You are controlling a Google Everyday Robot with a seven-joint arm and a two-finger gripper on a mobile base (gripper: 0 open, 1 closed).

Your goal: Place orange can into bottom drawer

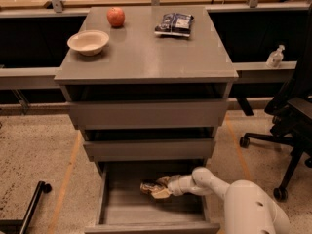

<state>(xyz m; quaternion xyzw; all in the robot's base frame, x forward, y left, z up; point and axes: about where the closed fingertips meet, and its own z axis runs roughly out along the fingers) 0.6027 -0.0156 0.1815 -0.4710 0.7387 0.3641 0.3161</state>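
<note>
The bottom drawer (114,211) stands pulled open at the foot of the grey cabinet, a deep grey box. My white arm reaches into it from the lower right. My gripper (160,189) is inside the drawer, low over its floor, opening around the orange can (148,187), which lies on its side with its left end sticking out past the fingers. The can sits near the middle of the drawer, towards the back.
On the cabinet top are a red apple (116,16), a cream bowl (88,41) and a dark blue snack bag (175,23). The two upper drawers (146,113) are partly pulled out above my arm. A black office chair (292,130) stands to the right.
</note>
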